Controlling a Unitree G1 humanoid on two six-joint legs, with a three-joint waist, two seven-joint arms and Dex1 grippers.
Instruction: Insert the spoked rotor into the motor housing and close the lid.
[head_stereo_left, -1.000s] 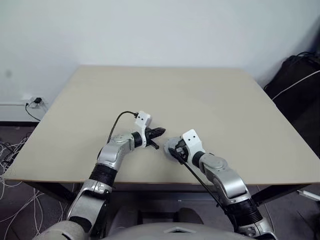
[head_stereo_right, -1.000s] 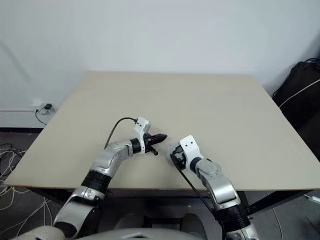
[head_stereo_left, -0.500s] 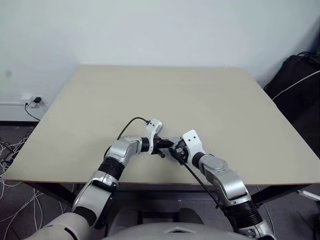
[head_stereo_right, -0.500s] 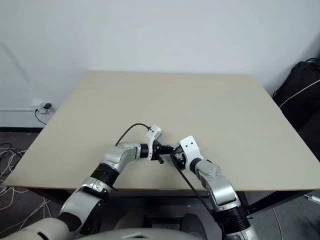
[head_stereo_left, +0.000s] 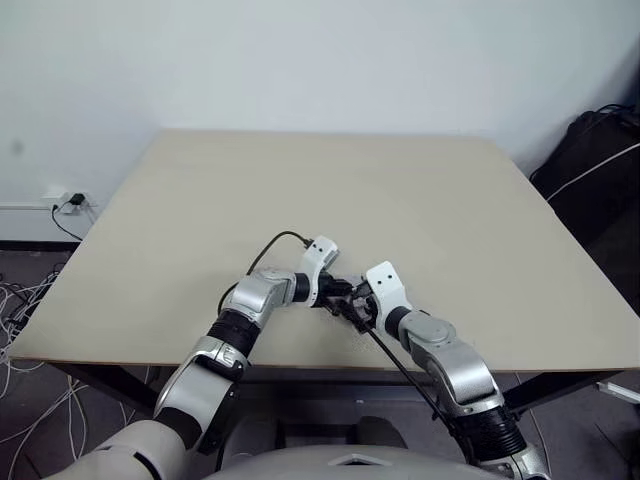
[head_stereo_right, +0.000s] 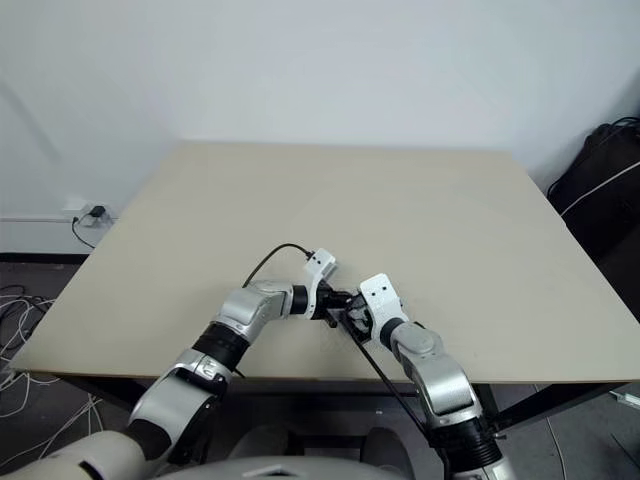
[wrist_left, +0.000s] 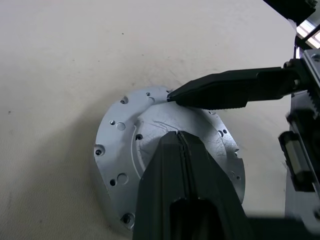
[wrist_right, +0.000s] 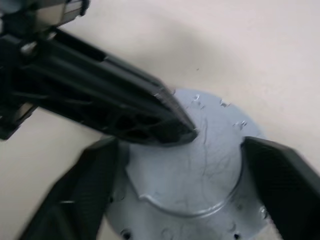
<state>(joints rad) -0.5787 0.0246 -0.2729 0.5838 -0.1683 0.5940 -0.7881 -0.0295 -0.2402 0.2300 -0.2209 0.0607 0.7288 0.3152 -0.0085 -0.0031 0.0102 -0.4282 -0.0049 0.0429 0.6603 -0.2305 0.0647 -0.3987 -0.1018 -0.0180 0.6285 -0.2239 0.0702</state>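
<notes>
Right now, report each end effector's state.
Left end effector: shut, empty, tips pressing on the lid.
Right end effector: open, fingers straddling the lid.

A beige table (head_stereo_left: 420, 200) carries the things. The lid (wrist_left: 120, 150), smooth grey face up, lies on the motor housing near the front edge.

Stereo head pair high above, facing forward and down over the table (head_stereo_left: 420, 190), both arms low centre of frame, each wrist camera close in, looking along its fingers, sharing the lid (wrist_left: 120, 150)
</notes>
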